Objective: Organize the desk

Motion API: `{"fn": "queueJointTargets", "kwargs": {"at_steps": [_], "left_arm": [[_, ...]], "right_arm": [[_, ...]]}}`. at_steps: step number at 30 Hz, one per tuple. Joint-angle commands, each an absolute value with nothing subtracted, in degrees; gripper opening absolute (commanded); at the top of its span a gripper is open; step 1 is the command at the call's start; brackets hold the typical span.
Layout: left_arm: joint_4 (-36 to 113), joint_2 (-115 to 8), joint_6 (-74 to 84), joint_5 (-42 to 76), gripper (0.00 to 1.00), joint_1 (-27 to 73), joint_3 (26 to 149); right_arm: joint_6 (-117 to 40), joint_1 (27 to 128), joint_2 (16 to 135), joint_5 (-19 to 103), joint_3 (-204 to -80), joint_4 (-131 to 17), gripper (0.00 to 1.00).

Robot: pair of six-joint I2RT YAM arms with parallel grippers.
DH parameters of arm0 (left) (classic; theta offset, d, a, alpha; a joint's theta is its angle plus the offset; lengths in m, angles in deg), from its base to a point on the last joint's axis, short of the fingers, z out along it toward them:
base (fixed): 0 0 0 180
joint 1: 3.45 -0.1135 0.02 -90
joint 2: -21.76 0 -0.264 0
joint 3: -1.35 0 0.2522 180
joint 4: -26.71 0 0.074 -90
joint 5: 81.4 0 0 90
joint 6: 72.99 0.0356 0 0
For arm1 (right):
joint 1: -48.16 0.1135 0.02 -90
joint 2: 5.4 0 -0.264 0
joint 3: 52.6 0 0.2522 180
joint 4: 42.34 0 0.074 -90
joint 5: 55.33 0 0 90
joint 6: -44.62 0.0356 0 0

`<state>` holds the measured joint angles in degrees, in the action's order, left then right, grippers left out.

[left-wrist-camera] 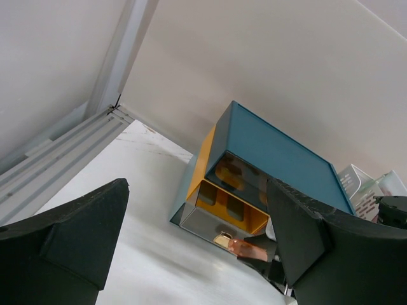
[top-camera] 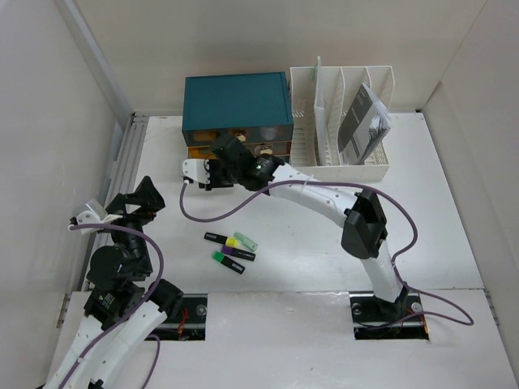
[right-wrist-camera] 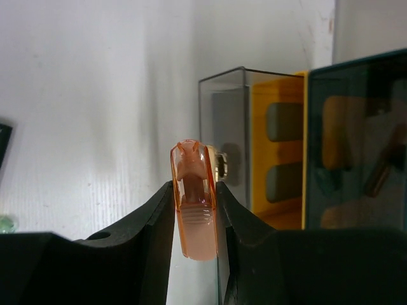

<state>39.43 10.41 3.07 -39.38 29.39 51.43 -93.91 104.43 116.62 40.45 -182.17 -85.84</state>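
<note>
Right gripper [right-wrist-camera: 194,197] is pinching an orange marker [right-wrist-camera: 191,236] at the open drawer [right-wrist-camera: 278,190]; left gripper [left-wrist-camera: 197,219] is gaping wide, idle; several markers [top-camera: 229,262] are waiting on the desk [top-camera: 438,227].

Five highlighters [top-camera: 219,258], it seems (one orange [right-wrist-camera: 194,216]), one drawer box [top-camera: 235,99], one file rack [top-camera: 345,171]

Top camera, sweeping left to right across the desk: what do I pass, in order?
In order: left pincer → teal drawer box → white file rack. Skipped, since they overlap the box's span: right pincer, shut on an orange highlighter, and the loose highlighters.
</note>
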Motion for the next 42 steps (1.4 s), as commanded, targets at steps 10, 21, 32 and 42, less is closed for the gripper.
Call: {"fn": "queueJointTargets", "kwargs": {"at_steps": [10,21,32,42], "left_arm": [[36.95,10.51,3.91,-38.86,0.87,29.15,51.32],[36.43,9.99,3.91,-38.33,0.87,29.15,51.32],[36.43,9.47,3.91,-38.86,0.87,29.15,51.32],[36.43,9.46,3.91,-38.86,0.87,29.15,51.32]], "right_arm": [[-91.52,102.3,117.38,29.74,-184.57,-74.91,0.11],[-91.52,100.11,121.07,26.92,-187.29,-72.71,0.21],[-90.3,100.1,122.31,27.99,-189.67,-73.24,0.55],[-84.23,100.1,112.3,41.93,-186.25,-79.12,0.51]]}}
